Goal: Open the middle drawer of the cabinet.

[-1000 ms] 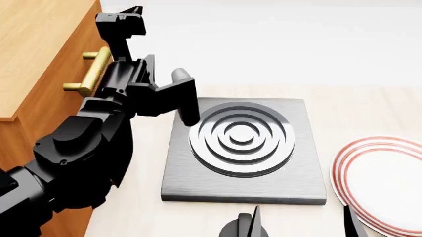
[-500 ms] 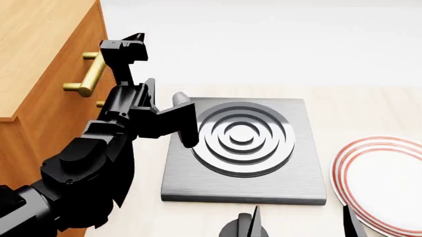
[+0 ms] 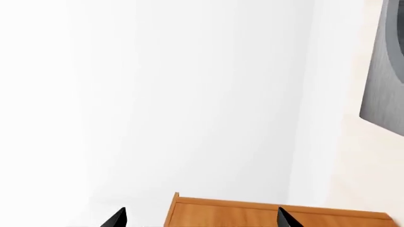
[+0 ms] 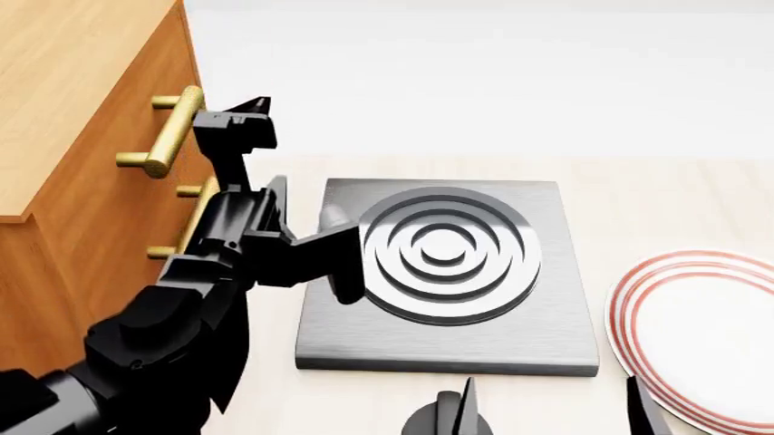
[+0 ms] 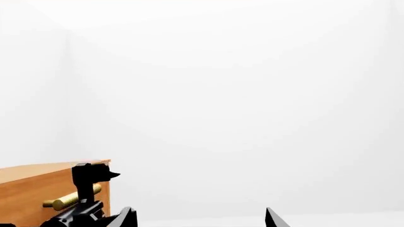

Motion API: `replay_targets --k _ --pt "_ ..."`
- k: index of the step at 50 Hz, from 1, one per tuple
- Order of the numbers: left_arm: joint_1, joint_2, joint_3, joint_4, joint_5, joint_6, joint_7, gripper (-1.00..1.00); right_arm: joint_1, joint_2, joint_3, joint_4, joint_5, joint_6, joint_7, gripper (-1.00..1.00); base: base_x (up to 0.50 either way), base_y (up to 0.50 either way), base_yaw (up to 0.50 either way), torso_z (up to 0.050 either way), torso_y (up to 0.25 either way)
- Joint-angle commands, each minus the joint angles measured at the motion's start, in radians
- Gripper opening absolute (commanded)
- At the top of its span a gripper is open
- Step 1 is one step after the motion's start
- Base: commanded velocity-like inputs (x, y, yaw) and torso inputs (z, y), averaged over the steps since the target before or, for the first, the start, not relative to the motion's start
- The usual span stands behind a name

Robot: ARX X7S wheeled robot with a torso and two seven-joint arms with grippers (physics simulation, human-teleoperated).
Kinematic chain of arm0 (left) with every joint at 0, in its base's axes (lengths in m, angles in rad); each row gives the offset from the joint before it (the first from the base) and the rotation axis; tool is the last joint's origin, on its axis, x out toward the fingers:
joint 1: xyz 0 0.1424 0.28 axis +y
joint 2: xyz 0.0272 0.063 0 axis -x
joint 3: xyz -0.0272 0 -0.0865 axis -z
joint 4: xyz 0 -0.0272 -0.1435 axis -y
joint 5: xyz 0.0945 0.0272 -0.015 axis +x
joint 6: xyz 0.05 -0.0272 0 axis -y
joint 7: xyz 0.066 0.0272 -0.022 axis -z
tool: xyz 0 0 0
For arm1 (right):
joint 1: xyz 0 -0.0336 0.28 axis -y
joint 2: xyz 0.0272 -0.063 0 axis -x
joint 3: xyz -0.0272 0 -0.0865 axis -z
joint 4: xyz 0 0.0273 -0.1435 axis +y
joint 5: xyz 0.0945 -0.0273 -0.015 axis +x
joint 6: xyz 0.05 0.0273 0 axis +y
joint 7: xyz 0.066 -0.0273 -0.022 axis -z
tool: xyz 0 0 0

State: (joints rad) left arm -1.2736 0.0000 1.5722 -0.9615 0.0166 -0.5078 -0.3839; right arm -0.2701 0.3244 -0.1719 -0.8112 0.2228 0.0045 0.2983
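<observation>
A: What differs from a moment ago?

B: The left gripper [image 4: 272, 172] has dropped lower along the cabinet [image 4: 85, 136] front. It covered the top brass handle [image 4: 169, 131] before — that bar now shows whole, and the gripper sits beside the handle below it [image 4: 194, 217].

A: That second bar belongs to the middle drawer [image 4: 133, 245]?

B: Yes, on the cabinet face left of the grey stove plate [image 4: 448, 272]. Only its posts and part of the bar show past the arm.

A: Are the fingers spread?

B: Wide apart in the left wrist view, holding nothing. The right gripper [image 4: 550, 408] — low by the striped plate [image 4: 701, 326] — is also parted, empty.
</observation>
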Motion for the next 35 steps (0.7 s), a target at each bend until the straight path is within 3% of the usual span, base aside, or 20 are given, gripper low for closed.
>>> replay_targets --k 1,35 --pt "0.02 0.0 -0.001 0.0 -0.007 -0.004 -0.007 1.0 0.006 0.004 -0.005 0.006 0.002 0.001 0.004 1.0 0.0 0.0 0.0 0.0 0.0" --pt "0.081 0.0 -0.005 -0.023 -0.06 0.01 -0.007 1.0 0.009 0.021 -0.021 0.014 0.002 -0.005 0.017 1.0 0.0 0.0 0.0 0.0 0.0"
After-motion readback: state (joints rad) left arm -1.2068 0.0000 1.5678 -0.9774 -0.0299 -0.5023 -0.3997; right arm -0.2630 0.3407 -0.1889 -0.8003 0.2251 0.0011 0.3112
